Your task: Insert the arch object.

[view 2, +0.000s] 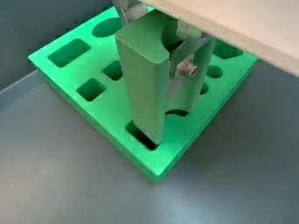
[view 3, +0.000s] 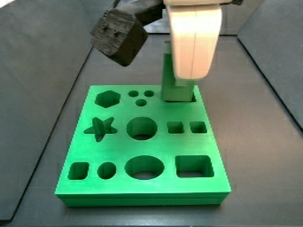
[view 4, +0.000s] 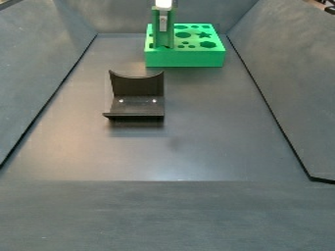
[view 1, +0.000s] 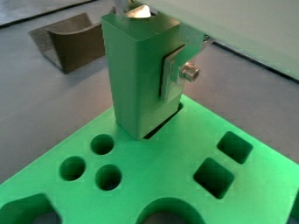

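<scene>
The arch object is a tall green block with a semicircular notch in one side. It stands upright with its lower end over, not in, a cut-out at a corner of the green board. My gripper is shut on its upper part. One silver finger with a screw presses its side. Both side views show the gripper above the board's edge, with the arch object under it. The gripper and board are far off at the back.
The dark fixture with a curved cut stands on the grey floor away from the board; it also shows in a wrist view and a side view. The board has several other shaped holes. Sloping dark walls border the floor.
</scene>
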Robot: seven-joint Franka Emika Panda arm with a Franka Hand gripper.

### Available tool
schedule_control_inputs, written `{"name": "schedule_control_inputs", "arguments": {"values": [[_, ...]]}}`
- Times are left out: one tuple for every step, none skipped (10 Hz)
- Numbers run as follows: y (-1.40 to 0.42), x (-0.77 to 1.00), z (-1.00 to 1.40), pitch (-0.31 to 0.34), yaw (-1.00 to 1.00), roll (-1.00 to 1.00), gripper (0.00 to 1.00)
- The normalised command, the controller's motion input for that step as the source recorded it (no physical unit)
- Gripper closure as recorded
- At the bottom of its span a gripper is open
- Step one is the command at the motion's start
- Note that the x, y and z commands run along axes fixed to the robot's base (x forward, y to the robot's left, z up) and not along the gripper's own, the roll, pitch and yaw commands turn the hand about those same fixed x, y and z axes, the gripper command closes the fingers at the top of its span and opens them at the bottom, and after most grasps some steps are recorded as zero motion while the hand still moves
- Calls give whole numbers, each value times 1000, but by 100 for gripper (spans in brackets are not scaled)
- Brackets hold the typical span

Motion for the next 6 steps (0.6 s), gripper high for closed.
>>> {"name": "schedule_control_inputs", "arguments": {"values": [[-317,629,-649,99,0,266,100],[-409,491,-694,56,140,254,100],[-277,406,-800,26,234,204,100],[166,220,-671,59,246,17,100],[400,149,-274,139,-3,0,100],[423,-26,-203,81,-134,0,100]]}}
